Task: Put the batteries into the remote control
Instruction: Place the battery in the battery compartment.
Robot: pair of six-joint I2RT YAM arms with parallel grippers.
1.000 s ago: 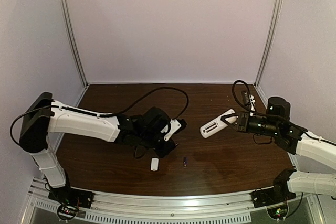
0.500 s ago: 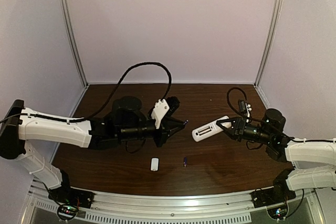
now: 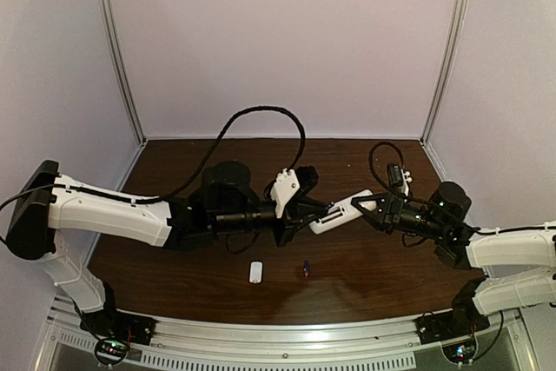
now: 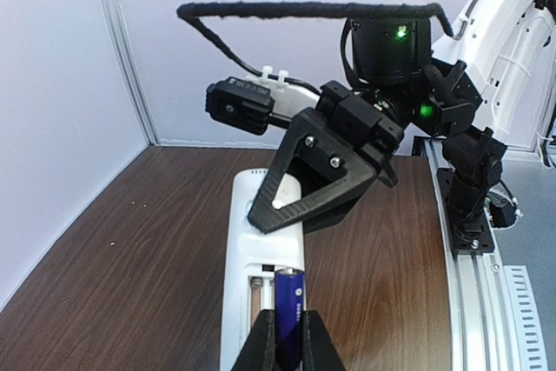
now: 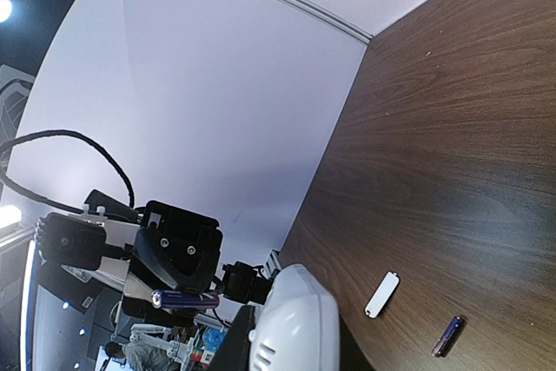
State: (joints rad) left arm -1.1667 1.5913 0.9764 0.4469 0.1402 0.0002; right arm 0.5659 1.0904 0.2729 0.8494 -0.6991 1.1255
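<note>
Battery (image 4: pixel 289 310) sits pinched across its barrel in the left gripper (image 4: pixel 289 347), whose fingers are almost fully closed, right at the open bay of the remote (image 4: pixel 241 293). The right gripper (image 3: pixel 369 208) clamps the remote's far end, up off the table (image 3: pixel 391 275). The battery looks light, hard and slick, likely to swivel in that thin pinch, so I'd keep hold mid-barrel and press gently, since the remote could lever away; a second battery (image 3: pixel 306 268) lies below both grippers, near the cover (image 3: pixel 255 272).
</note>
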